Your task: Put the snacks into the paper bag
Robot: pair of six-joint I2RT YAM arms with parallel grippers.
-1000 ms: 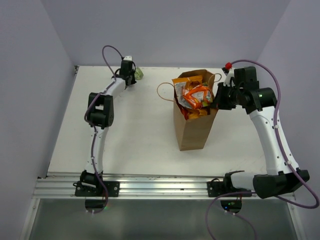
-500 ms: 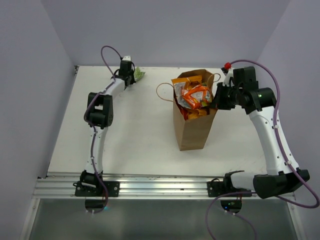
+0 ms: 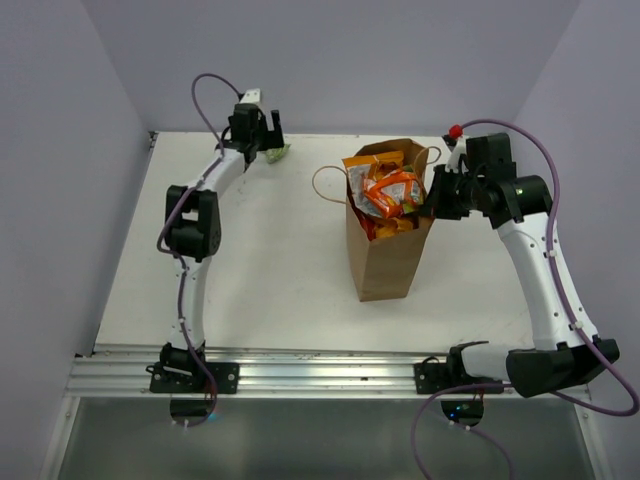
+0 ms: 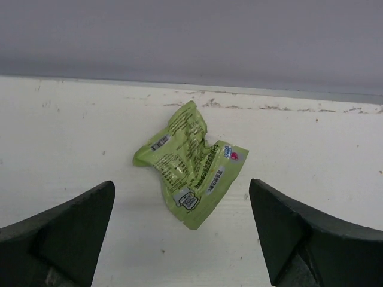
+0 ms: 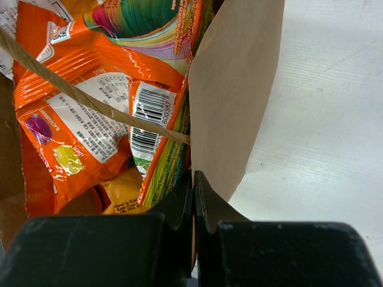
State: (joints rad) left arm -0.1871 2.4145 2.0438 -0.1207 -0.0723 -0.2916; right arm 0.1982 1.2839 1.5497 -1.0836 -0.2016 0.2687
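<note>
A small green packet lies crumpled on the white table close to the back wall, also seen from above. My left gripper hangs open just short of it, one finger on each side, holding nothing. The brown paper bag stands upright right of centre, full of orange snacks. My right gripper is shut on the bag's right rim. In the right wrist view the jaws pinch the brown paper wall, with orange packets inside.
The back wall rises right behind the green packet. A thin loop handle sticks out from the bag's left side, and another handle crosses over the packets. Side walls close in the table on the left and right.
The left gripper shut near the green packet, then opened wide and drew up and back. The packet stays on the table. The right gripper and bag have barely moved.
</note>
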